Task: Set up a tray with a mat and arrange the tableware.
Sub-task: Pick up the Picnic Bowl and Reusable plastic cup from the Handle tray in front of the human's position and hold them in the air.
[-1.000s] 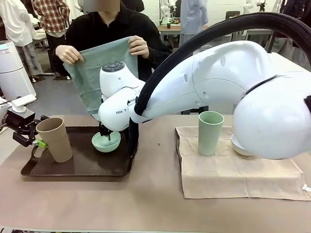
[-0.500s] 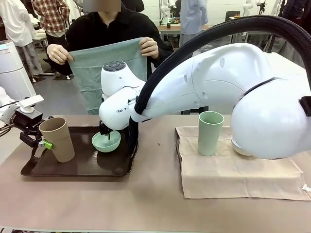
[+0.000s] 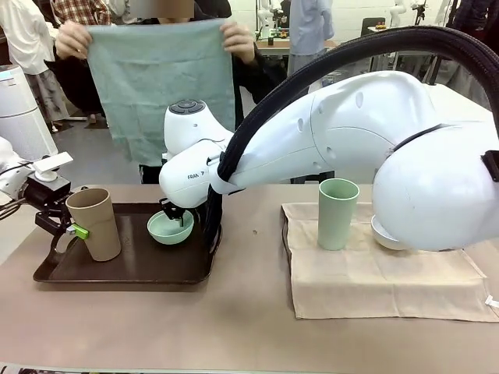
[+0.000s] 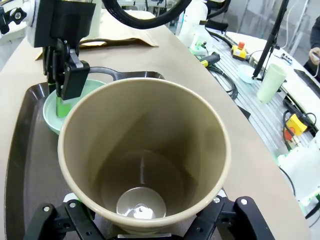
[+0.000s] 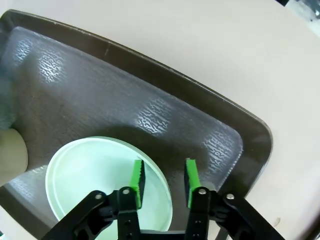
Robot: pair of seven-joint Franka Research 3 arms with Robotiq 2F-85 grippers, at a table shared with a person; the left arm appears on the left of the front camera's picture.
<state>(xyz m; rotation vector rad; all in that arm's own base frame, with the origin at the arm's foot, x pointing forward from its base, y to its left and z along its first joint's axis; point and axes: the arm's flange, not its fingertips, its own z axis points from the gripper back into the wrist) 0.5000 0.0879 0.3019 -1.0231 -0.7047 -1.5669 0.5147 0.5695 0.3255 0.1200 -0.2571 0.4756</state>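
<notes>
I judge we're clearing the tray [image 3: 125,274]: my left gripper [image 4: 146,222] holds the tan cup [image 3: 95,226]; my right gripper [image 5: 163,177], narrow astride the rim of the mint bowl [image 5: 95,175], must pinch.

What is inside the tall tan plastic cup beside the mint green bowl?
The tall tan plastic cup looks empty: only its bare inner wall and shiny bottom show. What lies under its base is covered.

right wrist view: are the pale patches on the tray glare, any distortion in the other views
yes, in the right wrist view the pale patches on the tray are light glaring off its textured floor; the left wrist view's wide lens bulges the tan cup, with a glint in its bottom; the front view is evenly lit and sharp
</notes>
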